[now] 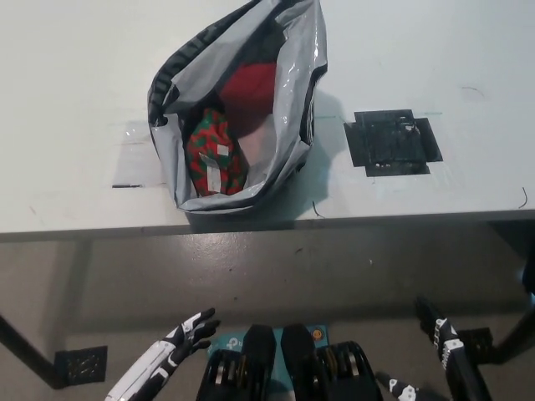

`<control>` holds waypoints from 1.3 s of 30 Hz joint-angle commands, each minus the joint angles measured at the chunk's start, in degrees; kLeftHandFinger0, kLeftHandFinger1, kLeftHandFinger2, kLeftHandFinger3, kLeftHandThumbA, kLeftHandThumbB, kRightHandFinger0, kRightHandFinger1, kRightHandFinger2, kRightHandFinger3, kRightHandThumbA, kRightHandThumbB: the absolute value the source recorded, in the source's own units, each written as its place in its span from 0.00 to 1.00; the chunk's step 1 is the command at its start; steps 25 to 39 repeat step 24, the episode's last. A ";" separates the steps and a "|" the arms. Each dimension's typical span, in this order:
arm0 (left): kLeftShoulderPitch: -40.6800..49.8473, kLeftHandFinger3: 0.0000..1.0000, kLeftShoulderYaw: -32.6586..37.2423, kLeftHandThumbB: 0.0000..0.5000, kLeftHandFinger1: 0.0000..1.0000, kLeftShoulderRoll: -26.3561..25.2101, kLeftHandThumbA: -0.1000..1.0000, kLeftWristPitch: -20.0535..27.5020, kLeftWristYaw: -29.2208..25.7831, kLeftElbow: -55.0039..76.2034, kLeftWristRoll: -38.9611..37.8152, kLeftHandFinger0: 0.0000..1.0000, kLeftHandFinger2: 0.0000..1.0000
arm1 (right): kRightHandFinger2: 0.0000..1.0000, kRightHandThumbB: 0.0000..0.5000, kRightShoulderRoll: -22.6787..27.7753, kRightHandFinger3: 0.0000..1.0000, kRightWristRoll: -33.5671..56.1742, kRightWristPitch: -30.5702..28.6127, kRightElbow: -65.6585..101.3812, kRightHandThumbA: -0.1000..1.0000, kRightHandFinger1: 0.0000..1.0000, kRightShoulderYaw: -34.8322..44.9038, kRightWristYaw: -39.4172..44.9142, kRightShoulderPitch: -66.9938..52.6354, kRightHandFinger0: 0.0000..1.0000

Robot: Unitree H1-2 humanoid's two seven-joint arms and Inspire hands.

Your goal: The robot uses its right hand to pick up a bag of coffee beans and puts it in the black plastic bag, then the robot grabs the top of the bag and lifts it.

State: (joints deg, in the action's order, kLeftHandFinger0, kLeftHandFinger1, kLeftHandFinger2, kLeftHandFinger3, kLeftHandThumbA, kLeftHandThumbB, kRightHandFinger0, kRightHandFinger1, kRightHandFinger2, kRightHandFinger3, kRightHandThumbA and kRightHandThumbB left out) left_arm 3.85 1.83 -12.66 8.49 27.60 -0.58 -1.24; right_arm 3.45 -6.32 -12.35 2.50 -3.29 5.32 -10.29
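One glossy plastic bag [238, 100], grey inside and black outside, is shown slumped open at the front edge of the white table [67, 75]; one crinkled red-and-green coffee bean bag [214, 155] is seen inside, beside one rounded red item [249, 88]. One flat black square plate [392, 142] is set into the tabletop just right of it. The white left hand [194, 329] is held empty below the table edge with fingers spread, while the black right hand [439, 330] is open and empty at the lower right.

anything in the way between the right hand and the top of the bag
Nothing visible. The right hand is low at the bottom right, below the table edge. The plastic bag lies open on the table with the coffee bean bag inside. Only bare tabletop and a black taped patch lie to the bag's right. The left hand rests at the lower left.
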 commanded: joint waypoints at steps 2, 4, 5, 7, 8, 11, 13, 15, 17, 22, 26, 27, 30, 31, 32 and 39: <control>-0.73 1.00 -1.54 0.50 1.00 0.15 0.98 6.95 -4.26 0.27 -0.13 1.00 1.00 | 1.00 0.37 -0.99 1.00 -3.19 -11.03 -0.24 0.87 1.00 -0.79 -3.06 1.28 1.00; -0.86 1.00 -1.54 0.49 1.00 0.28 0.98 7.12 -4.77 0.06 0.07 1.00 1.00 | 1.00 0.32 -0.83 1.00 -3.06 -11.22 -0.42 0.85 1.00 -0.77 -2.95 1.47 1.00; -0.88 1.00 -1.52 0.49 1.00 0.30 0.98 7.12 -4.89 0.06 0.09 1.00 1.00 | 1.00 0.32 -0.80 1.00 -3.06 -11.44 -0.54 0.84 1.00 -0.76 -2.97 1.54 1.00; -0.91 1.00 -1.64 0.48 1.00 0.65 0.98 6.99 -5.81 -0.07 0.36 1.00 1.00 | 1.00 0.30 -0.60 1.00 -3.76 -12.10 -0.80 0.83 1.00 -0.72 -3.26 1.68 1.00; -0.88 1.00 -1.70 0.47 1.00 0.74 0.98 6.90 -6.05 -0.08 0.41 1.00 1.00 | 1.00 0.30 -0.55 1.00 -3.89 -12.06 -0.78 0.83 1.00 -0.76 -3.25 1.69 1.00; -0.84 1.00 -2.19 0.47 1.00 1.31 0.96 6.50 -7.44 -0.04 0.65 1.00 1.00 | 1.00 0.30 -0.35 1.00 -4.36 -12.27 -0.86 0.80 1.00 -0.99 -3.12 2.01 1.00; -0.79 1.00 -2.37 0.47 1.00 1.60 0.96 6.21 -8.13 0.12 0.83 1.00 1.00 | 1.00 0.30 -0.14 1.00 -4.96 -12.52 -0.90 0.78 1.00 -1.18 -3.05 2.10 1.00; -0.76 1.00 -2.52 0.48 1.00 1.79 0.96 6.14 -8.50 0.18 0.85 1.00 1.00 | 1.00 0.33 -0.10 1.00 -5.73 -12.78 -0.98 0.77 1.00 -1.28 -3.25 2.20 1.00; -0.82 1.00 -2.60 0.48 1.00 2.02 0.95 6.18 -8.94 0.19 1.02 1.00 1.00 | 1.00 0.33 0.02 1.00 -6.36 -13.14 -0.94 0.76 1.00 -1.36 -3.39 2.36 1.00; -0.90 1.00 -2.65 0.50 1.00 1.86 0.96 5.80 -9.76 0.68 1.80 1.00 1.00 | 1.00 0.33 -0.21 1.00 -6.43 -12.99 -1.00 0.74 1.00 -1.43 -3.63 2.87 1.00; -0.93 1.00 -2.60 0.50 1.00 1.82 0.96 5.84 -9.88 0.71 1.69 1.00 1.00 | 1.00 0.33 -0.18 1.00 -6.77 -12.62 -0.81 0.75 1.00 -1.46 -3.63 2.91 1.00; -0.93 1.00 -2.60 0.50 1.00 1.82 0.96 5.84 -9.88 0.71 1.69 1.00 1.00 | 1.00 0.33 -0.18 1.00 -6.77 -12.62 -0.81 0.75 1.00 -1.46 -3.63 2.91 1.00; -0.93 1.00 -2.60 0.50 1.00 1.82 0.96 5.84 -9.88 0.71 1.69 1.00 1.00 | 1.00 0.33 -0.18 1.00 -6.77 -12.62 -0.81 0.75 1.00 -1.46 -3.63 2.91 1.00; -0.93 1.00 -2.60 0.50 1.00 1.82 0.96 5.84 -9.88 0.71 1.69 1.00 1.00 | 1.00 0.33 -0.18 1.00 -6.77 -12.62 -0.81 0.75 1.00 -1.46 -3.63 2.91 1.00; -0.93 1.00 -2.60 0.50 1.00 1.82 0.96 5.84 -9.88 0.71 1.69 1.00 1.00 | 1.00 0.33 -0.18 1.00 -6.77 -12.62 -0.81 0.75 1.00 -1.46 -3.63 2.91 1.00; -0.93 1.00 -2.60 0.50 1.00 1.82 0.96 5.84 -9.88 0.71 1.69 1.00 1.00 | 1.00 0.33 -0.18 1.00 -6.77 -12.62 -0.81 0.75 1.00 -1.46 -3.63 2.91 1.00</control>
